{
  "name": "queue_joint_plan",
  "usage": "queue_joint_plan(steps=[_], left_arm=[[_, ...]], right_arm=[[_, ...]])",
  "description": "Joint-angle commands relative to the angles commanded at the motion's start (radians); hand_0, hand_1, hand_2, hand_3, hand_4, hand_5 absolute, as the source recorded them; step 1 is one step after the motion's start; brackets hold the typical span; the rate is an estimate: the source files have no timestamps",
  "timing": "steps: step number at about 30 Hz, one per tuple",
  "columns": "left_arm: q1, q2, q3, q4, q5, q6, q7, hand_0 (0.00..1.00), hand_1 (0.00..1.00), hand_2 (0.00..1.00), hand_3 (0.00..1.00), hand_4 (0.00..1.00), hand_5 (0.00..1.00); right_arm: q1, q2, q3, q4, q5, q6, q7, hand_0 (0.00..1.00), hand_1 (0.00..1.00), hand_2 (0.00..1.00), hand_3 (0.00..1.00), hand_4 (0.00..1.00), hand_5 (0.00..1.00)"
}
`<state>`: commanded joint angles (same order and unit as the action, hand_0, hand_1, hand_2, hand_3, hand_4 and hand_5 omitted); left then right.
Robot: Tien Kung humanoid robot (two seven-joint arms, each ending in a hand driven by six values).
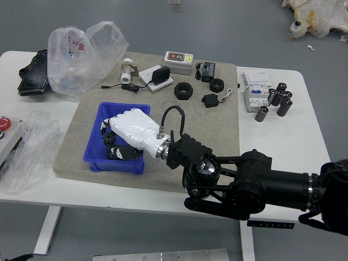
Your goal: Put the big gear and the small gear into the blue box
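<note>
Over the blue box (117, 167) on the bench (299, 136), one gear (109, 137) is held between the partly closed fingers of the right hand (132, 130); the other gear (111, 153) is partly hidden inside the box; the left hand (22, 257) is barely shown at the lower-left corner – its state cannot be told.

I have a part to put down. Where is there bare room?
The mat looks free between the white-corded adapter and the right arm, as does the white table between the black cylinders and that arm. Crowded: the mat's far edge, and the blue box, under the right hand.
</note>
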<state>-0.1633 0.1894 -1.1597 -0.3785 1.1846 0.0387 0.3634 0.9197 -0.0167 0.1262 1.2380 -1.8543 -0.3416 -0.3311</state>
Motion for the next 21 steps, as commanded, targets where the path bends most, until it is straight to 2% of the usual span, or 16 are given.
queue_joint_plan(steps=[4, 11, 16, 21], left_arm=[[-0.004, 0.001, 0.004, 0.001, -0.005, 0.003, -0.005, 0.622, 0.576, 0.562, 0.629, 0.699, 0.496], [0.003, -0.002, 0.003, 0.000, -0.007, 0.006, -0.002, 0.622, 0.577, 0.561, 0.629, 0.695, 0.494], [0.008, -0.011, -0.001, -0.001, -0.002, 0.003, -0.001, 0.622, 0.577, 0.561, 0.628, 0.691, 0.499], [0.010, -0.005, 0.006, 0.000, -0.014, 0.007, -0.005, 0.622, 0.577, 0.561, 0.628, 0.691, 0.499]], right_arm=[[0.012, 0.016, -0.028, -0.040, 0.013, -0.003, 0.006, 0.291, 0.431, 0.339, 0.504, 0.527, 0.004], [0.024, 0.017, -0.054, -0.099, 0.036, -0.008, 0.015, 0.287, 0.430, 0.337, 0.502, 0.529, 0.006], [0.032, 0.017, -0.051, -0.121, 0.046, -0.009, 0.017, 0.287, 0.430, 0.337, 0.506, 0.529, 0.004], [0.028, 0.017, -0.055, -0.133, 0.072, -0.015, 0.022, 0.287, 0.430, 0.337, 0.506, 0.529, 0.004]])
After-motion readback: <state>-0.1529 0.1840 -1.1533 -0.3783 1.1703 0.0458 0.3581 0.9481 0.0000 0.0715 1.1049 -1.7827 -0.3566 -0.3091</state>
